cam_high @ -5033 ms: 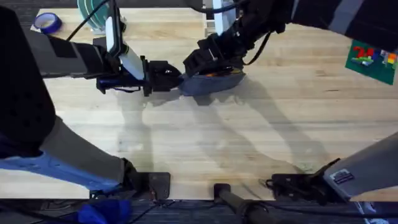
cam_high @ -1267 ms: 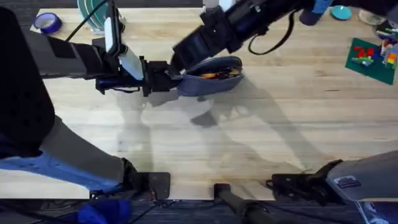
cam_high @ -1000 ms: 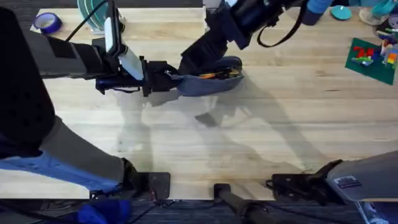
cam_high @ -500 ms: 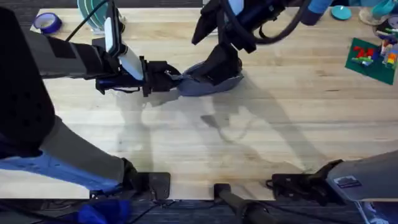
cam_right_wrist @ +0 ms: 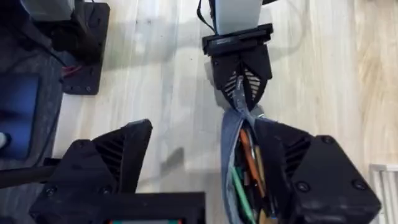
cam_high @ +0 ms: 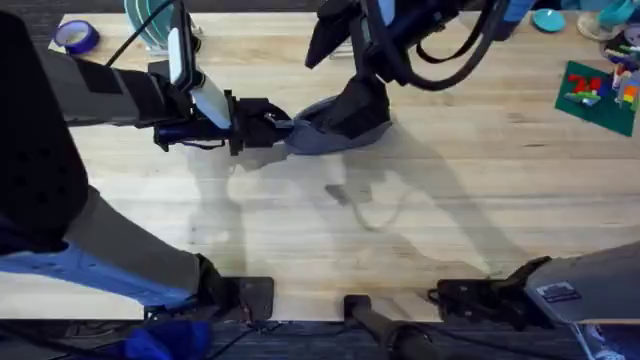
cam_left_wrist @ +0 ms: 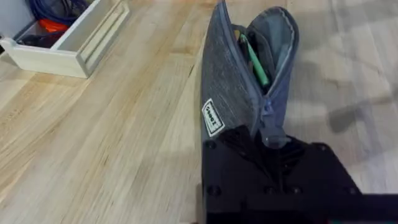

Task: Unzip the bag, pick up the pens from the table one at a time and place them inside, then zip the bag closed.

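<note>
Bag [cam_high: 335,128] lies mid-counter [cam_high: 400,230], mouth unzipped, pens [cam_right_wrist: 249,171] inside. Left hand [cam_high: 275,125] clamps its zipper-end corner; right hand [cam_right_wrist: 205,168] hangs spread over the opening. Next: release left anchor, pinch pull, draw along teeth.

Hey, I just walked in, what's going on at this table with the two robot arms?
The two arms are working on a blue-grey pencil bag lying on the wooden table. The left gripper is pinching one end of the bag to hold it steady. The right gripper is open right over the bag, one finger on each side of the unzipped opening. Pens are already inside, an orange and a green one among them. The zipper is not yet closed.
</note>
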You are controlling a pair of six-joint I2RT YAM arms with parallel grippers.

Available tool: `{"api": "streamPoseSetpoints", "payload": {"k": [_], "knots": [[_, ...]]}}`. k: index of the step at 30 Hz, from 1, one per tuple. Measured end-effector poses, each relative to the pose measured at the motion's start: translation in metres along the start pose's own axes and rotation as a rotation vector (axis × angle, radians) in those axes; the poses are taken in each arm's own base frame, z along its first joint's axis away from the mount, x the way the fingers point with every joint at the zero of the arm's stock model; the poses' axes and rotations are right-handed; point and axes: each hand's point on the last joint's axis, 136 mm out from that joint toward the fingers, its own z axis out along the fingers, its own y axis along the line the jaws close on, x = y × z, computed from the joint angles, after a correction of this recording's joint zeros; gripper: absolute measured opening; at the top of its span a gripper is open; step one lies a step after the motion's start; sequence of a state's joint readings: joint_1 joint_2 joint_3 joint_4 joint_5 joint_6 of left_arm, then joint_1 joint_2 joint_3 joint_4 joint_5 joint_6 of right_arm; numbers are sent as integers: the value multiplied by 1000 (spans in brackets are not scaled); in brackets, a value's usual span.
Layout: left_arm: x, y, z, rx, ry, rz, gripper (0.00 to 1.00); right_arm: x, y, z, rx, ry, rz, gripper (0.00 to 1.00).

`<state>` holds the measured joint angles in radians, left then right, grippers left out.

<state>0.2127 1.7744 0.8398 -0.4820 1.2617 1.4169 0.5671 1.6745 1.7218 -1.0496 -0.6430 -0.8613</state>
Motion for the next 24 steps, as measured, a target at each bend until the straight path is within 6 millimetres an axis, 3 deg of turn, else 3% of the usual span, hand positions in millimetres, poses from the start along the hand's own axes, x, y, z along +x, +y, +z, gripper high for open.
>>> {"api": "streamPoseSetpoints", "payload": {"k": [5,13,21,22,24], "knots": [[0,0,0,0,0,0,42,-3,-4,0,15,-12,-53,997],[0,0,0,0,1,0,42,9,-12,23,-26,17,-79,997],[0,0,0,0,1,0,42,10,-13,24,-28,18,-101,997],[0,0,0,0,1,1,71,10,-13,24,-28,18,-101,997],[0,0,0,1,1,-1,234,10,-13,24,-28,18,-101,997]]}}
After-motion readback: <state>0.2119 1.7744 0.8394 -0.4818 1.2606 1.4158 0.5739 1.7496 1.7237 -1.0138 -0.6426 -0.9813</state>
